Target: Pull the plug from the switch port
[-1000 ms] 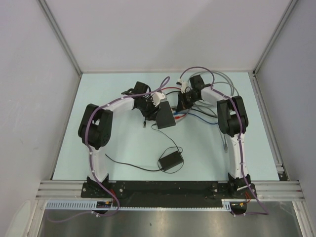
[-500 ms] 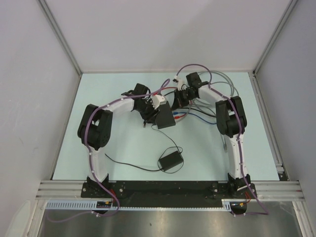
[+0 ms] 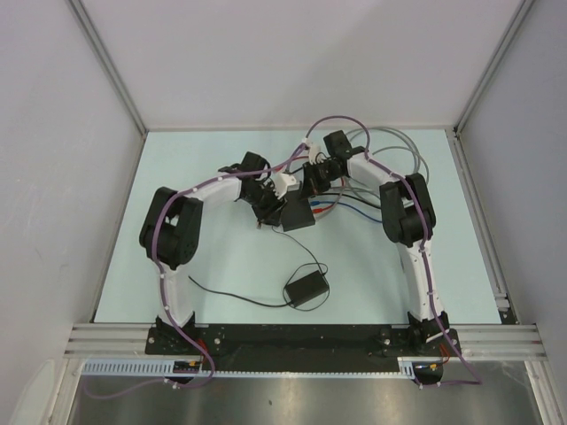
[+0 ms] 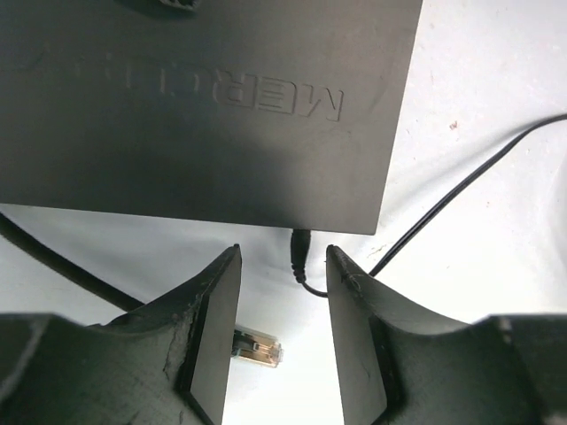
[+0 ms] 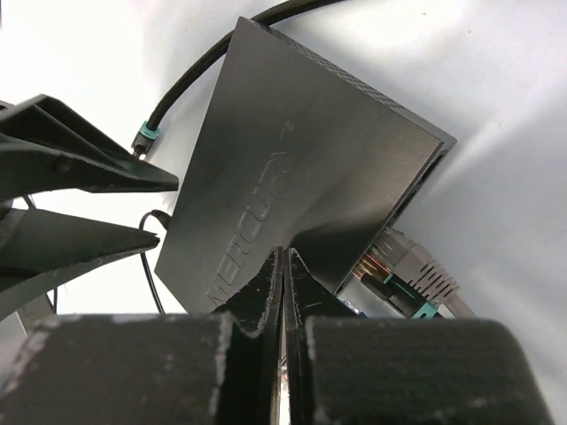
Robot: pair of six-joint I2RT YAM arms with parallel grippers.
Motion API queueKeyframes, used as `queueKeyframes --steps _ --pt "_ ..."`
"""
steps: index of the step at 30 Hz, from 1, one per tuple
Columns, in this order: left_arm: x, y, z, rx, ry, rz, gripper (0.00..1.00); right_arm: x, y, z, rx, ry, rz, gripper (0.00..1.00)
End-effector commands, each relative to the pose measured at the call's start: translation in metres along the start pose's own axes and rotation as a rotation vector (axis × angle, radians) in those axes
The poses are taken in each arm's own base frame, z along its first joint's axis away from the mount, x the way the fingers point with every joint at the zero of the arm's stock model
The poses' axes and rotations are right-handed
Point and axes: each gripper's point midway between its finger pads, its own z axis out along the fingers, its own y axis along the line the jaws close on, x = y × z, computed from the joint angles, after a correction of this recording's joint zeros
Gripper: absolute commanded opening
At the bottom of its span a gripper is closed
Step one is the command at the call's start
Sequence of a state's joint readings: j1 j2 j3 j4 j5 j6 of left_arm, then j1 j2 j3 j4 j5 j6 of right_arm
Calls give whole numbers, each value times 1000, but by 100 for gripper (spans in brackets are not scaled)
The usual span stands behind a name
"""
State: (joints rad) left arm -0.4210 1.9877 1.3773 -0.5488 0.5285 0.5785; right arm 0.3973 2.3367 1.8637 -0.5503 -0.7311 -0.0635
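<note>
**Left hand**: fingers parted to a middling gap, gripping nothing.
- The switch lies on the counter just ahead of the fingertips. Its near edge runs across the gap and is clear of both tips.
- A barrel plug juts from that edge into the gap, nearer one finger than the other (a sliver of daylight on each side).
- Its thin black cord curls out past the nearer finger over bare counter, where there is room.
- Back toward the palm, a loose clear connector lies between the fingers.

**Right hand**: fingers pressed flat together, nothing between them.
- The tips sit over the switch's top face near its edge. I cannot tell whether they touch it.
- Just beside the tips, under that edge, a gray network plug sits in a side port.

**Top view:** both hands crowd the switch from opposite sides.
- Open counter lies outward of the left hand.
- The power adapter lies well apart, back toward the arm bases.
</note>
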Motion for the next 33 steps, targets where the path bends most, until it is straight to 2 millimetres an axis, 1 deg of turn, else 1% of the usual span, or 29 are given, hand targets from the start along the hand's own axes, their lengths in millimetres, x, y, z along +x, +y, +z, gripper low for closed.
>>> queueKeyframes --steps 1,4,6,7,8,10,11,12,13,15,16,17,19,20,22,23,25,26,28,29,30,32,33 --pt "-6 -12 -1 25 -17 53 47 1 -9 5 40 14 -26 0" --pt "0 -11 7 11 27 59 44 3 -9 7 45 19 -30 0" --pt "3 -9 11 4 47 57 37 5 -10 8 48 23 -28 0" --pt "4 -9 12 6 50 53 32 5 -11 7 57 24 -31 0" --pt "5 -9 11 6 53 49 23 6 -11 9 60 27 -34 0" --pt "3 -12 9 12 45 48 14 10 -15 9 76 35 -36 0" --pt "4 -13 8 12 48 40 6 11 -16 9 78 37 -35 0" --pt "8 -16 5 18 66 31 3 13 -17 8 83 42 -34 0" --pt "10 -14 0 -1 81 31 0 16 -18 9 89 48 -31 0" --pt "25 -17 -8 -4 113 19 0 17 -20 8 92 48 -34 0" --pt "30 -9 -19 -34 108 16 0 19 -21 8 98 52 -31 0" --pt "47 -11 -22 -31 134 -2 0 20 -23 8 100 55 -29 0" --pt "63 -3 -32 -50 149 -23 0 22 -24 9 103 59 -29 0" --pt "66 -2 -36 -56 149 -26 0 21 -25 9 101 59 -32 0" --pt "63 -2 -43 -63 141 -24 0 23 -27 11 104 62 -32 0" --pt "55 -3 -47 -60 115 -16 0 24 -27 12 105 65 -31 0" --pt "47 -4 -50 -62 95 -16 0 25 -29 14 112 72 -38 0" --pt "46 -3 -49 -65 91 -20 0 27 -28 15 111 78 -44 0" --pt "53 -2 -41 -57 107 -39 0 27 -28 15 108 78 -50 0" --pt "55 -2 -38 -51 111 -45 0 24 -28 14 106 70 -56 0" --pt "56 -2 -33 -41 118 -48 0 14 -25 12 106 47 -70 0" --pt "54 -1 -30 -45 114 -44 0 1 -17 8 88 16 -71 0" --pt "54 -1 -28 -45 112 -42 0 -11 -9 6 72 -9 -90 0"
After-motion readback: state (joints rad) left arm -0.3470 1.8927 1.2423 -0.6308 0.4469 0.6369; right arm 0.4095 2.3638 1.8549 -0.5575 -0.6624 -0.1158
